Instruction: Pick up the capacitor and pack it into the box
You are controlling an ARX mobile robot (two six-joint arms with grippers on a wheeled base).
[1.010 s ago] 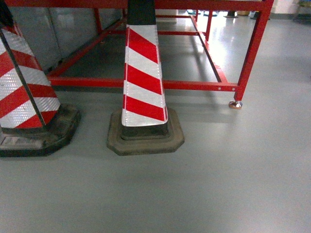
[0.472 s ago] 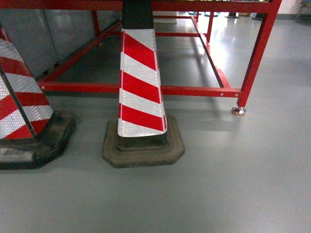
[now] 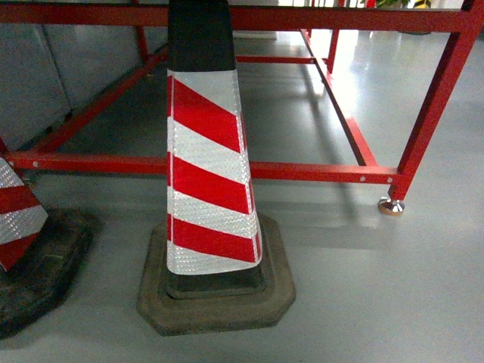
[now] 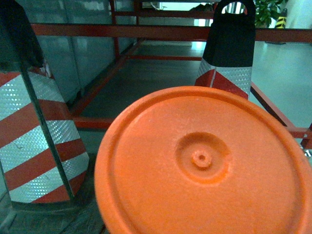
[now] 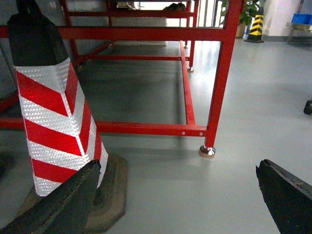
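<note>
The box appears in none of the three views. A red-and-white striped cone (image 3: 206, 189) on a dark base fills the head view, before a red steel frame (image 3: 318, 172) on a grey floor (image 3: 378, 302); a second cone (image 3: 23, 227) is cut off at left. The capacitor, an orange disc (image 4: 204, 165), blocks the left wrist camera (its gripper holds it). The right gripper (image 5: 178, 195) is spread wide, only dark fingertips (image 5: 63, 200) showing.
</note>
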